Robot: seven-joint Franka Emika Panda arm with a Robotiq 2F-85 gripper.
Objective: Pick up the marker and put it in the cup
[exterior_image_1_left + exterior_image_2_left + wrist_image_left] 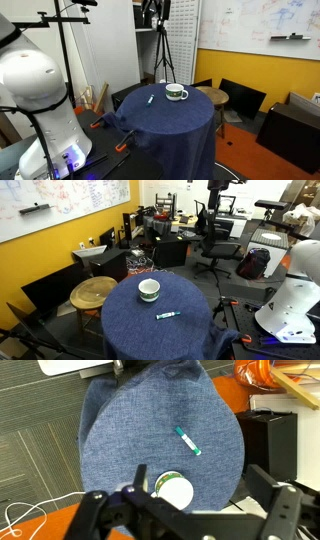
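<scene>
The marker (pixel 187 441), a thin short stick with a teal end, lies on the blue cloth of the round table (pixel 120 430). It also shows in both exterior views (pixel 150 98) (pixel 167 314). The cup (pixel 172 490), white with a green band, stands upright a short way from the marker and shows in both exterior views (pixel 177 93) (pixel 149 290). My gripper (pixel 185 510) shows in all three views. It is open and empty, high above the table, with the cup between its fingers in the wrist view.
A round wooden stool (pixel 93 292) and black chairs (pixel 55 288) stand beside the table. A tripod (pixel 162 40) stands behind it. The white robot base (pixel 40 90) is close by. Orange clamps (pixel 122 147) grip the cloth. A black box (pixel 270 430) sits beside the table.
</scene>
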